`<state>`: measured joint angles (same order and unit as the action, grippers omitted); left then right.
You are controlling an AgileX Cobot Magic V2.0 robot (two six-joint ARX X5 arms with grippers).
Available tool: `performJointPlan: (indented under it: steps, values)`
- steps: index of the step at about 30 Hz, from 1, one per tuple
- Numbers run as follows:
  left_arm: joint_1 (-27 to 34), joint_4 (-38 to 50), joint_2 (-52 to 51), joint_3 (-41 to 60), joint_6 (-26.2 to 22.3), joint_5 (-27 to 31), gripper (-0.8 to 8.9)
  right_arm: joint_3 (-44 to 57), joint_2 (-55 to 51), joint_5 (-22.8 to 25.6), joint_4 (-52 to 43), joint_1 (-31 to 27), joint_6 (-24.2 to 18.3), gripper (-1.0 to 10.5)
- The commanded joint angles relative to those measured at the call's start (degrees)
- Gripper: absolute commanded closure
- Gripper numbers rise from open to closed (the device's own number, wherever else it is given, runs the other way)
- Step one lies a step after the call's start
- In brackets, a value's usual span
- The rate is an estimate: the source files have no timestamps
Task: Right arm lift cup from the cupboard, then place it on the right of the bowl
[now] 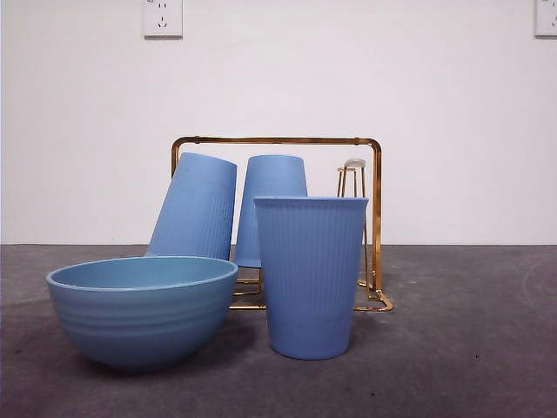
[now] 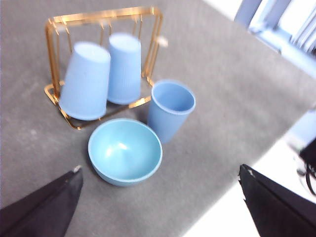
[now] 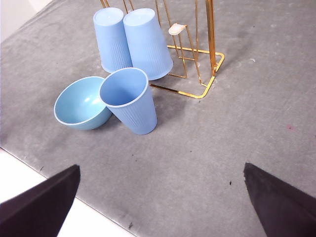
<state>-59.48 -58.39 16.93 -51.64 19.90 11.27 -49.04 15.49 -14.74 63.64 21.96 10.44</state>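
Readable text: none is found in any view.
Cup (image 1: 311, 274): no label or brand is shown.
Bowl (image 1: 144, 306): no marking is seen.

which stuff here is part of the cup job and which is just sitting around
Job:
cup, upright, right of the bowl
bowl
rack
right pincer, open, raised

Sitting around:
two upturned cups on the rack
left pincer, open
wall sockets
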Motion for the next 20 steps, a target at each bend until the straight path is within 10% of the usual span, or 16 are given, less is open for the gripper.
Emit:
performJointPlan:
  steps: [1,2,4,14,20]
  values:
    - [-0.52,-0.07,-2.12,0.5,1.11,1.46,3.39,-0.57,-0.02,0.02,-0.57,0.09,-0.66,3.9]
    - [-0.52,-0.66,-2.45,0.5,1.25,1.44,4.96,-0.57,-0.02,-0.02,-0.55,0.09,-0.66,4.4]
    - [-0.52,-1.49,-2.4,0.5,1.4,1.49,7.84,-0.57,-0.02,-0.07,-0.55,0.09,-0.85,9.4]
    - [-0.28,1.09,-3.23,1.57,2.69,1.6,7.98,-0.57,-0.02,-0.17,-0.59,0.09,-0.85,9.1]
    - [18.71,13.29,-4.66,9.92,-10.34,2.51,7.95,-0.57,-0.02,-0.2,-0.59,0.09,-0.85,9.1]
